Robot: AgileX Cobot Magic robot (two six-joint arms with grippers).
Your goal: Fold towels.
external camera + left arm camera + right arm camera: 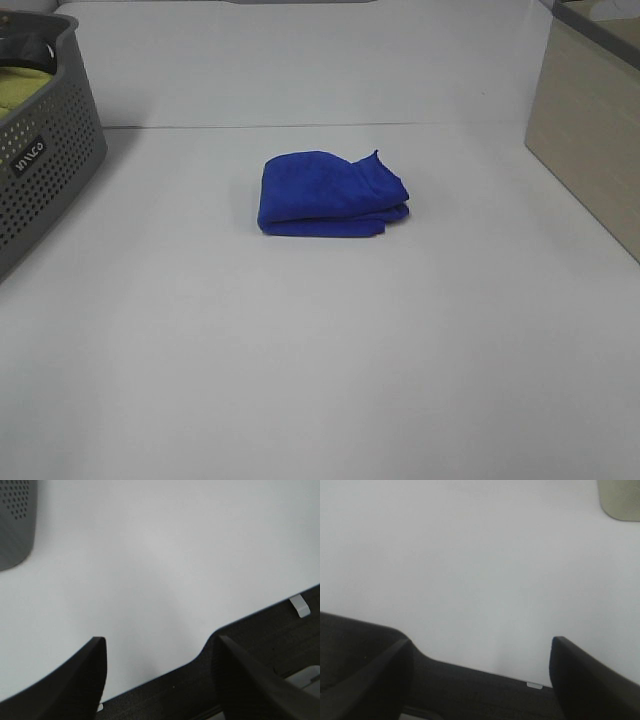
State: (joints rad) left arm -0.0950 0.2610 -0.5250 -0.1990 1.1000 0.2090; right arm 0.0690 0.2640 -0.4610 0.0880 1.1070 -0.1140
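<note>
Already the towel [333, 195] lies in a compact bundle near the middle of the counter [320, 350], well apart from the grey basket [45, 160] on the left and the beige box [590, 150] on the right. Stacked layers show along its near edge, and one corner at the far right curls up loose, so the fold looks done but untidy. Neither arm shows in the high view. Both wrist views look down on bare counter near its front edge; the left gripper [160, 667] has its fingers [85, 680] spread with nothing between them, and the right gripper [480, 667] has its fingers [585, 680] spread wider, also holding nothing.

If a further fold or a tidy-up is wanted, the step is best done by bringing both arms in from the front, pinching the two near corners of the bundle at once, and keeping all layers caught together so they do not slide. The curled corner should be pressed flat first; otherwise it may spring open. Lifting low and laying the cloth over slowly should keep the edges lined up
</note>
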